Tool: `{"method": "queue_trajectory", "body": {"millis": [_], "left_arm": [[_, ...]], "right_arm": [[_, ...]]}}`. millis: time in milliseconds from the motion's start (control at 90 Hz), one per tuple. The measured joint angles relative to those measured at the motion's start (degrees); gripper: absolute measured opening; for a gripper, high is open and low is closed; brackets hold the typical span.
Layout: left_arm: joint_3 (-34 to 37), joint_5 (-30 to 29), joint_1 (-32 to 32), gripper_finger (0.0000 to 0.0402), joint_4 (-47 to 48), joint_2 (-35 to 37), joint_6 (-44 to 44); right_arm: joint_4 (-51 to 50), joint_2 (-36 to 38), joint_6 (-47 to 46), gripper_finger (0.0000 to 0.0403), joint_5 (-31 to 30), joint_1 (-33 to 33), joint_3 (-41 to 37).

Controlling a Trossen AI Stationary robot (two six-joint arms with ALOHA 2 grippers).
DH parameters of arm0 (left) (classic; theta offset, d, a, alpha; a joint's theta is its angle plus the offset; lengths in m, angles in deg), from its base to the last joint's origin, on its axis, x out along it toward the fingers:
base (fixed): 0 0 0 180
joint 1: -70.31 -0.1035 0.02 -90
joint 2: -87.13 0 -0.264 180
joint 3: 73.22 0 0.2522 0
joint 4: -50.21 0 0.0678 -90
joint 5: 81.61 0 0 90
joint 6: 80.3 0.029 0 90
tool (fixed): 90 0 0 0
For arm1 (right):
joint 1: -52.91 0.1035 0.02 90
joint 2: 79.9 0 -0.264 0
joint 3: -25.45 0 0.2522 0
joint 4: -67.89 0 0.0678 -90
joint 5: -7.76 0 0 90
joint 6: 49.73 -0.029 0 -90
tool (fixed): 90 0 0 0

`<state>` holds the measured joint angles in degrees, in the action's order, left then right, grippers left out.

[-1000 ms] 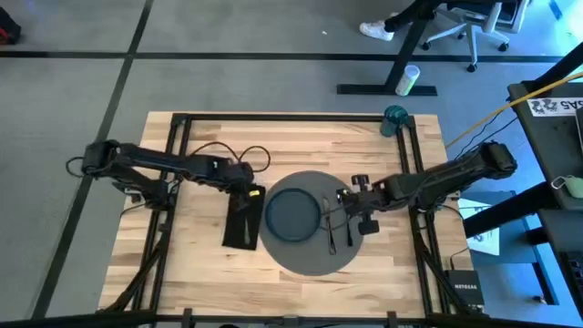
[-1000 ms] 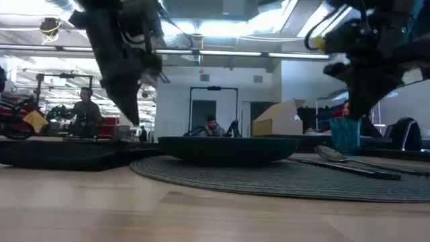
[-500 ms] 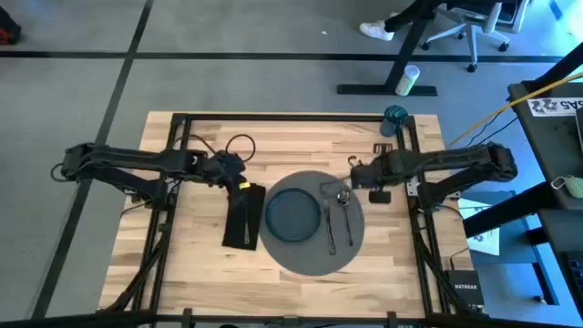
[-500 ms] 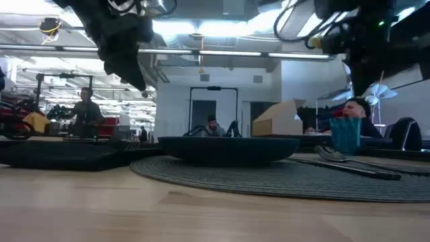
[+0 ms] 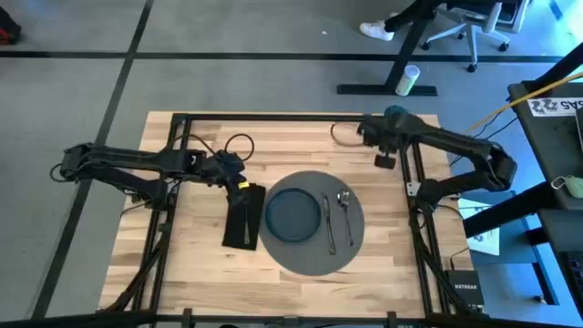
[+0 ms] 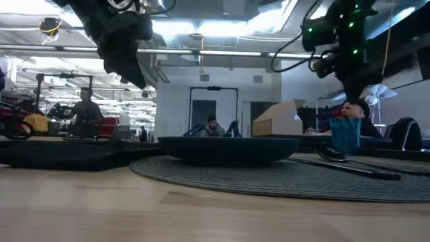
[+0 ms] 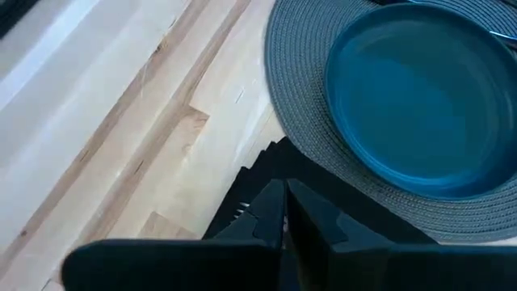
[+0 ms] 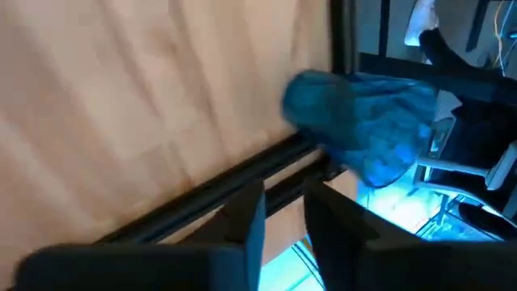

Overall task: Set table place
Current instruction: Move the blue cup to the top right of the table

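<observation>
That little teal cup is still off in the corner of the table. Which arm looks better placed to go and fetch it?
The right one, I would guess. The right gripper hangs right beside the teal cup at the far corner, while the left gripper sits over the black napkin across the table.

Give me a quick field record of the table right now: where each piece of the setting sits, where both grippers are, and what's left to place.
placemat: table centre
plate: on placemat
knife: on placemat, right of plate
spoon: right of knife
napkin: left of placemat
fork: on napkin
cup: far right corner, not yet placed
left gripper: above napkin's far end, jaws shut, empty
right gripper: beside cup, jaws slightly apart, empty
</observation>
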<state>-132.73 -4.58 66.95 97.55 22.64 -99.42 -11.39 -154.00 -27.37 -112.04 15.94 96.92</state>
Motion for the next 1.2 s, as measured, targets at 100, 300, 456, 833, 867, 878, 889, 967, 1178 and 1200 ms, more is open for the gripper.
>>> {"method": "queue_trajectory", "body": {"millis": [100,300,456,833,867,878,889,967,1178,1200], "left_arm": [[0.00,0.00,0.00,0.0000,0.14,0.00,0.00],[0.00,0.00,0.00,0.0000,0.55,0.00,0.02],[0.00,0.00,0.00,0.0000,0.55,0.00,0.02],[0.22,0.00,0.00,0.0000,0.44,-0.02,0.26],[0.22,-0.04,0.00,0.0000,0.44,-0.02,0.24],[0.22,-0.08,0.00,0.0000,0.44,-0.02,0.26],[0.22,-0.13,0.00,0.0000,0.44,-0.02,0.28],[0.22,-0.37,0.00,0.0000,0.46,-0.02,0.37],[0.24,-0.39,0.00,0.0000,0.66,-0.02,1.21],[0.26,-0.39,0.00,0.0000,0.68,-0.02,1.40]], "right_arm": [[3.24,0.00,3.71,0.0122,2.30,-4.93,0.00],[6.72,0.00,8.70,0.0148,7.04,-12.73,0.00],[9.07,-0.02,10.83,0.0152,9.80,-16.08,0.00],[11.50,-2.91,5.96,0.0152,8.05,-15.94,-0.07],[12.43,-3.41,4.59,0.0152,6.99,-15.94,-0.07],[12.74,-3.60,4.16,0.0152,6.62,-15.93,-0.07],[13.02,-3.78,3.57,0.0152,6.26,-15.92,-0.07],[14.79,-4.94,0.72,0.0152,4.51,-15.94,-0.07],[16.50,-10.31,-3.06,0.0152,3.15,-16.75,-0.07],[16.66,-10.98,-3.38,0.0152,2.64,-16.79,-0.07]]}}
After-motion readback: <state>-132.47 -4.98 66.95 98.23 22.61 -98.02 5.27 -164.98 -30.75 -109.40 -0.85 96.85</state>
